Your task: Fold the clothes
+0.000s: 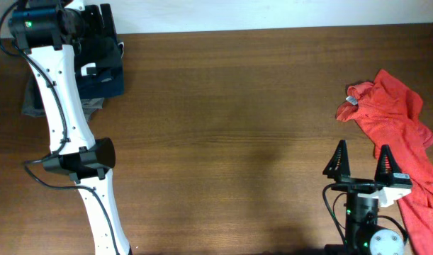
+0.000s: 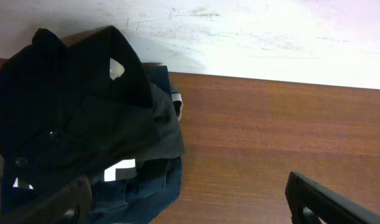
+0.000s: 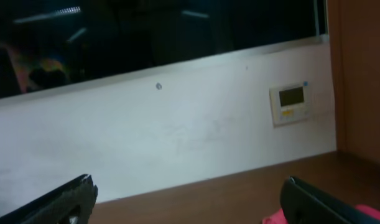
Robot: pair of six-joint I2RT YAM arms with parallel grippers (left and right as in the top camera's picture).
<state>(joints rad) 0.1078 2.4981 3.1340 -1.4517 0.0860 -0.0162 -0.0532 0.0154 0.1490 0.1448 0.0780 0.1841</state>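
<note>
A crumpled red garment (image 1: pixel 393 120) lies at the table's right edge; a small bit of it shows low in the right wrist view (image 3: pixel 275 218). A pile of dark clothes (image 1: pixel 103 79), a black piece over a navy one, sits at the far left corner; it also fills the left of the left wrist view (image 2: pixel 84 124). My left gripper (image 1: pixel 103 39) hovers over that pile, open and empty (image 2: pixel 190 205). My right gripper (image 1: pixel 361 166) is open and empty near the front right, just left of the red garment, pointing towards the wall (image 3: pixel 190 205).
A grey cloth (image 1: pixel 32 106) lies under the left arm beside the dark pile. The white wall (image 2: pixel 270 37) runs along the table's far edge. A wall thermostat (image 3: pixel 292 102) and a dark window show in the right wrist view.
</note>
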